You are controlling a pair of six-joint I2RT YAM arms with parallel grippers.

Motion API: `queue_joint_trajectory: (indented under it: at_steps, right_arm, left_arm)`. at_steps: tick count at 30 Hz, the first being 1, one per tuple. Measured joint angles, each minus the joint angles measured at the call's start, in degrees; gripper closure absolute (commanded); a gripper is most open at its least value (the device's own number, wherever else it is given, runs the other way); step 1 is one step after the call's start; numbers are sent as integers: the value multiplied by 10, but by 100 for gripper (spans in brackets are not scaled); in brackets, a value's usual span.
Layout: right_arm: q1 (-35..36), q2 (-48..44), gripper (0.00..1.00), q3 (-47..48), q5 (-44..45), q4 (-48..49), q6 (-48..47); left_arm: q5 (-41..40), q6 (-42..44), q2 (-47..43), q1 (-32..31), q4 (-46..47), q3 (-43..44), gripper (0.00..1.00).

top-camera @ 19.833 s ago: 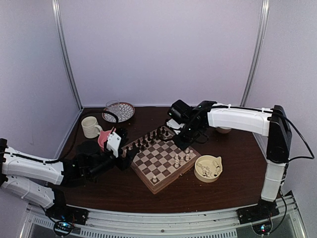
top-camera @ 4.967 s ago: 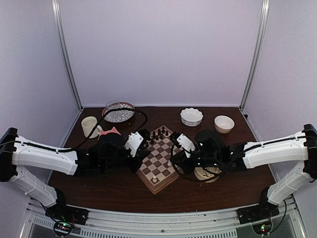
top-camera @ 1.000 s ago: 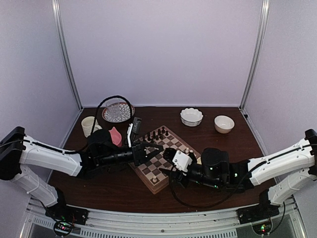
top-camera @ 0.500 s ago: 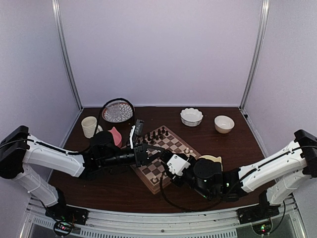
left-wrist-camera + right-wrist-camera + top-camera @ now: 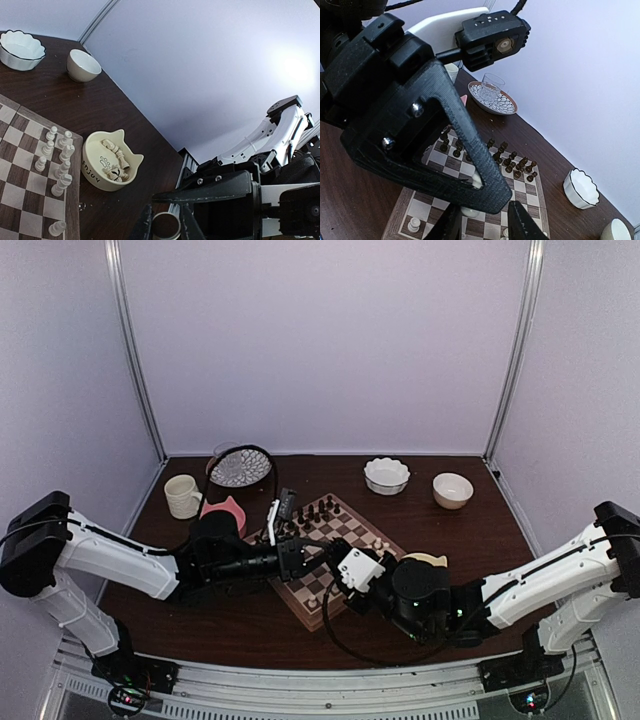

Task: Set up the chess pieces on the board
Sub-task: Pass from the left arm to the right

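The board point(image 5: 362, 530) lies mid-table, with dark figures point(image 5: 315, 510) along its far edge and cream chess pieces point(image 5: 378, 545) on its right side. Both grippers meet above its near half. My left gripper point(image 5: 320, 558) is shut on a cream chess piece point(image 5: 166, 226), whose round base shows between its fingers. My right gripper point(image 5: 480, 225) is open, with a finger on each side of that piece point(image 5: 470, 213) and a gap on the right. More cream pieces lie in the cat-shaped bowl point(image 5: 107, 160).
A scalloped white bowl point(image 5: 386, 475) and a small bowl point(image 5: 452, 490) stand at the back right. A mug point(image 5: 183, 496), a patterned plate with a glass point(image 5: 238, 466) and a pink dish point(image 5: 222, 512) stand at the back left. The cat bowl point(image 5: 428, 561) sits right of the board.
My left gripper has moved right with the piece until it meets the right gripper. The right gripper's fingers have opened around the piece.
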Motion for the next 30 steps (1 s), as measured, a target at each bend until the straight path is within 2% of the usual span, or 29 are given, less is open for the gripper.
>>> queue_joint_trajectory:
  at_steps: [6, 16, 18, 21, 25, 30]
  right_arm:
    - [0, 0, 69, 3, 0, 3, 2]
    - [0, 9, 100, 4, 24, 23, 17]
    - [0, 9, 100, 4, 25, 25, 16]
    - [0, 9, 100, 5, 24, 23, 17]
    - [0, 9, 100, 9, 19, 11, 17]
    - [0, -3, 100, 10, 3, -13, 17]
  left_arm:
    - [-3, -4, 14, -4, 24, 0, 99]
    - [-19, -12, 26, -4, 61, 0, 96]
    - [-20, -11, 26, -4, 61, 0, 93]
    - [-21, -10, 26, -4, 61, 0, 83]
    - [-24, -3, 25, -4, 63, -4, 61]
    - [-23, 10, 3, 8, 56, -31, 47]
